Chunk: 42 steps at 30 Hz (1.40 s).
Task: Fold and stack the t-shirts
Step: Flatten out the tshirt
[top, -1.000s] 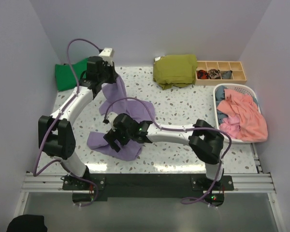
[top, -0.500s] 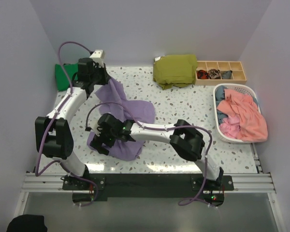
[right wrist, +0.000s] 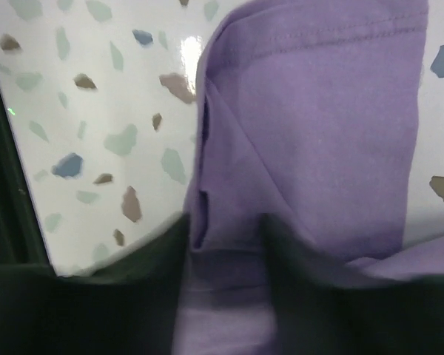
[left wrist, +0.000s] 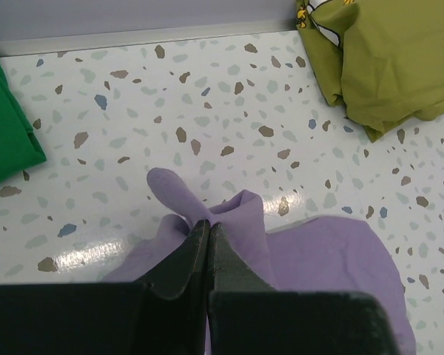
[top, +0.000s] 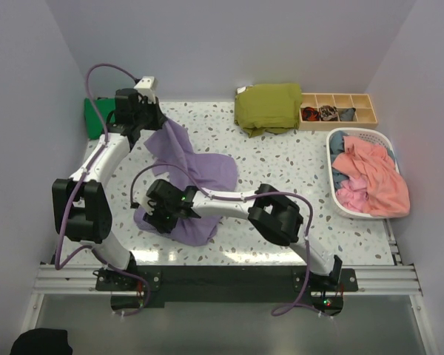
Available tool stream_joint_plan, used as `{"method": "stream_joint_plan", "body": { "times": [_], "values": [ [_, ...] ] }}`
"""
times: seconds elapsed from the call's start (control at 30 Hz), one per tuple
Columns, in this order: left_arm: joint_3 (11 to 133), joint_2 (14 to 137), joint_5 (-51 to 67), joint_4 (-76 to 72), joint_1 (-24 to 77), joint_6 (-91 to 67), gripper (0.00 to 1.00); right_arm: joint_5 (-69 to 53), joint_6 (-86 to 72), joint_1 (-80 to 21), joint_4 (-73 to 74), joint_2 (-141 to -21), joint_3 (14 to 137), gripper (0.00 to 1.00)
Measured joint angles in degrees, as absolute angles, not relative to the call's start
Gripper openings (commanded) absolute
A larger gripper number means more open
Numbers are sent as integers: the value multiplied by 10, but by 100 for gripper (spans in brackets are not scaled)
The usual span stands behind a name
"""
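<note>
A lavender-purple t-shirt (top: 207, 170) lies spread and creased across the left half of the table. My left gripper (top: 154, 126) is at its far end, shut on a pinched-up corner of the cloth (left wrist: 240, 214), tips together (left wrist: 207, 225). My right gripper (top: 152, 219) is low over the shirt's near-left part. Its fingers (right wrist: 226, 229) stand apart astride a fold of the purple cloth (right wrist: 318, 133), which fills the gap between them. A bright green t-shirt (top: 96, 118) lies folded at the far left corner, also in the left wrist view (left wrist: 4, 140).
An olive-green folded garment (top: 268, 107) sits at the back centre, with a wooden divided box (top: 339, 111) beside it. A white basket (top: 359, 134) holding pink and blue clothes stands at the right edge. Walls enclose the table on three sides.
My right arm has reached further left onto the shirt's near-left part and its jaws have narrowed around a fold. My left gripper has drawn its corner slightly left.
</note>
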<state>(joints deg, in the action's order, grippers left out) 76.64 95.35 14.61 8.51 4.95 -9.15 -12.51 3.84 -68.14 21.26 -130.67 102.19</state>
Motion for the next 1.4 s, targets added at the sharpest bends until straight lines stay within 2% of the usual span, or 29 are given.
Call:
{"method": "stream_joint_plan", "body": {
  "times": [0.03, 0.13, 0.23, 0.33, 0.53, 0.73, 0.83, 1.0, 1.2, 1.4],
  "values": [
    [766, 954, 147, 85, 49, -91, 0, -124, 43, -681, 210, -1306, 1016, 0],
    [766, 954, 148, 86, 48, -91, 0, -108, 33, -681, 199, -1291, 985, 0],
    [766, 954, 147, 87, 48, -91, 0, -73, 23, -681, 189, -1226, 916, 0],
    [766, 953, 145, 88, 46, -91, 0, -10, 15, -682, 195, -1080, 816, 0],
    [766, 940, 128, 109, 45, -94, 0, 188, -7, -682, 179, -759, 727, 0],
    [747, 880, 118, 131, 45, -117, 0, 393, -46, -674, 202, -564, 650, 0],
    [728, 835, 107, 153, 45, -140, 0, 499, -69, -670, 241, -536, 620, 0],
    [688, 731, 91, 203, 45, -165, 0, 600, -107, -667, 315, -531, 607, 0],
    [750, 638, 97, 268, 45, -169, 0, 652, -125, -667, 338, -472, 611, 0],
    [846, 588, 146, 322, 45, -168, 0, 632, -114, -667, 335, -415, 639, 0]
  ]
}}
